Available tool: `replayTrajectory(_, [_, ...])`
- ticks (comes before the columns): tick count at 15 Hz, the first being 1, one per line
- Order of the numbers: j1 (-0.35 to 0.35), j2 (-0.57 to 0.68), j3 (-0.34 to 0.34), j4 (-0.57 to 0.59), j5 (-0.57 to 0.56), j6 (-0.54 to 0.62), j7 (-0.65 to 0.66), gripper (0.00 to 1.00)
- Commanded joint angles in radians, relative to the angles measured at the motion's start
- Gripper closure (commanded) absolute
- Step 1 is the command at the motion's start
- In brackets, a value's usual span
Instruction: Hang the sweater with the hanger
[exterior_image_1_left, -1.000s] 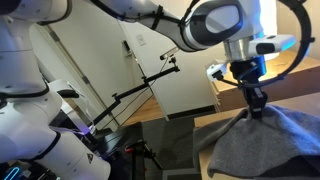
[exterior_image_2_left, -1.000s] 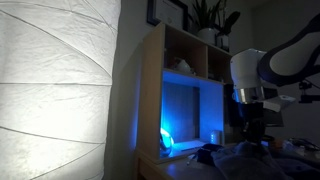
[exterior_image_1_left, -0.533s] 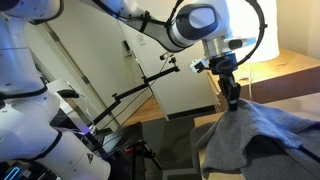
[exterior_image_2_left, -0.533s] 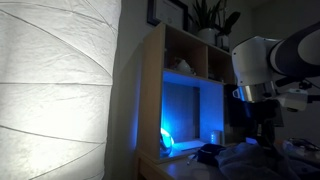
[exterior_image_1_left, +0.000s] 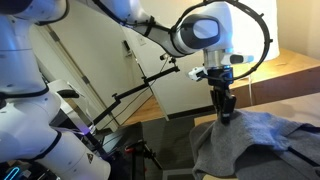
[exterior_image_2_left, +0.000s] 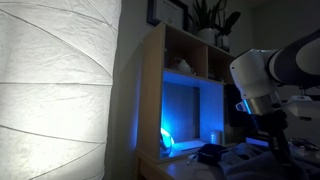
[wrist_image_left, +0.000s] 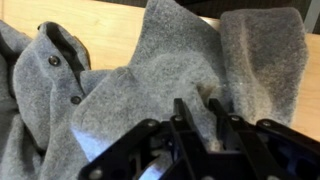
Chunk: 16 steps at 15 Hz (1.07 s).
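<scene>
Wrist view: we see the hand (wrist_image_left: 198, 108) entering from the lower edge, its two dark fingers (wrist_image_left: 181, 112) set narrowly apart, with a raised fold of the sweater (wrist_image_left: 150, 70) lying between their tips. We cannot tell whether that fold is pinched or merely touched. The sweater is a grey, felt-like garment spread in loose folds beneath the hand. Its collar placket, with two dark buttons (wrist_image_left: 55, 60), lies to the left of the fingers, and a broad flap stands up at the right. Around the fabric's upper edge we see the tan wooden worktop (wrist_image_left: 110, 15) that carries it.

In an exterior view we find the hand (exterior_image_1_left: 226, 112) pointing down at a slant, its tips meeting the peak of the sweater (exterior_image_1_left: 255, 145), which slopes away from that peak on both sides. In an exterior view the arm's white wrist (exterior_image_2_left: 262, 72) stands before a wooden cabinet (exterior_image_2_left: 150, 90) lit blue inside, with a large glowing paper lamp (exterior_image_2_left: 55, 80) well apart.
</scene>
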Motion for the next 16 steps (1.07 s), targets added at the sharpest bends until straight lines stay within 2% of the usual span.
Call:
replayTrajectory(1, [-0.060,-0.016,-0.019,0.011,0.035,-0.054,-0.032,0.38])
replayTrajectory(6, [-0.140,-0.117,-0.061,-0.064,0.036,-0.033,-0.060,0.01])
replayTrajectory(10, [-0.185,-0.190,-0.088,-0.095,0.032,-0.026,-0.067,0.00])
replayTrajectory(12, [-0.213,-0.189,-0.088,-0.088,0.058,-0.008,-0.107,0.00])
replayTrajectory(14, [-0.241,-0.150,-0.065,-0.056,0.145,-0.008,-0.183,0.00])
replayTrajectory(16, [-0.268,-0.098,-0.034,-0.026,0.273,-0.018,-0.312,0.00])
